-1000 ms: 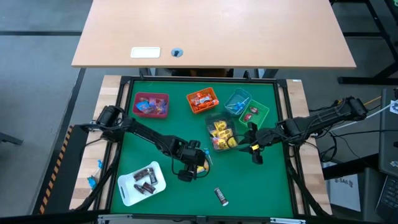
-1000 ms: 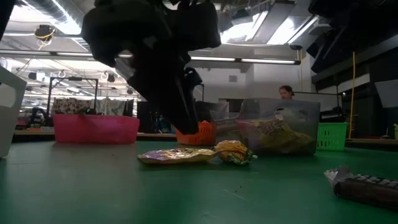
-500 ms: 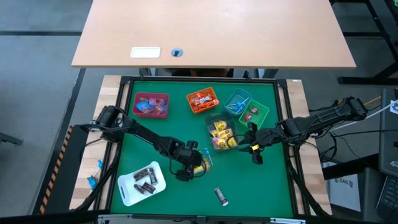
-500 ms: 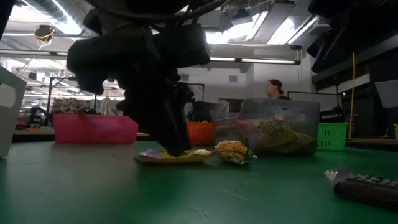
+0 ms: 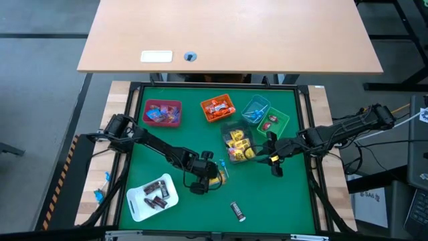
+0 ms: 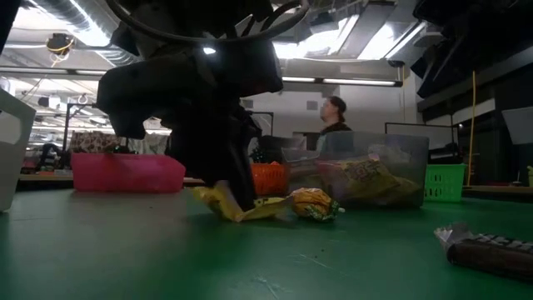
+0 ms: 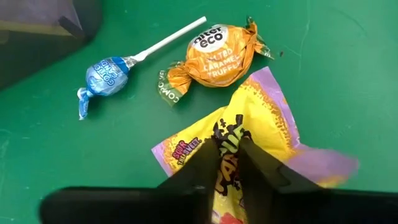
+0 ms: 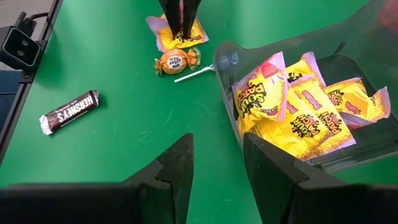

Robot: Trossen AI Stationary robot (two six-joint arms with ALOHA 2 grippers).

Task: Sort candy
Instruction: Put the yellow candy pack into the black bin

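A yellow-and-purple candy packet (image 7: pixel 261 118) lies on the green mat near the middle of the table, and my left gripper (image 7: pixel 231 158) is shut on it (image 5: pixel 214 179). Just beyond it lie an orange wrapped sweet (image 7: pixel 217 56) and a blue lollipop (image 7: pixel 106 74), both flat on the mat. A dark brown chocolate bar (image 5: pixel 237 211) lies toward the near edge. My right gripper (image 8: pixel 217 165) hangs open above the mat, beside the clear bin (image 5: pixel 239 144) of yellow packets, touching nothing. My left gripper pinches the yellow packet's middle (image 7: pixel 231 140) between its two fingers, coming from above at a slant. The wrapper bunches up between the fingers. One end (image 6: pixel 212 198) curls off the mat, while the rest (image 6: pixel 271 207) lies on it.
Pink (image 5: pixel 162 112), orange (image 5: pixel 218 107), blue (image 5: pixel 255 110) and green (image 5: pixel 274 122) bins stand along the far side. A white tray (image 5: pixel 137 204) with dark brown bars sits at the near left. A person walks in the room behind the table.
My left gripper has come down onto the yellow packet and shut on it. The packet, flat on the mat before, is now crumpled at its middle with one end curled up.
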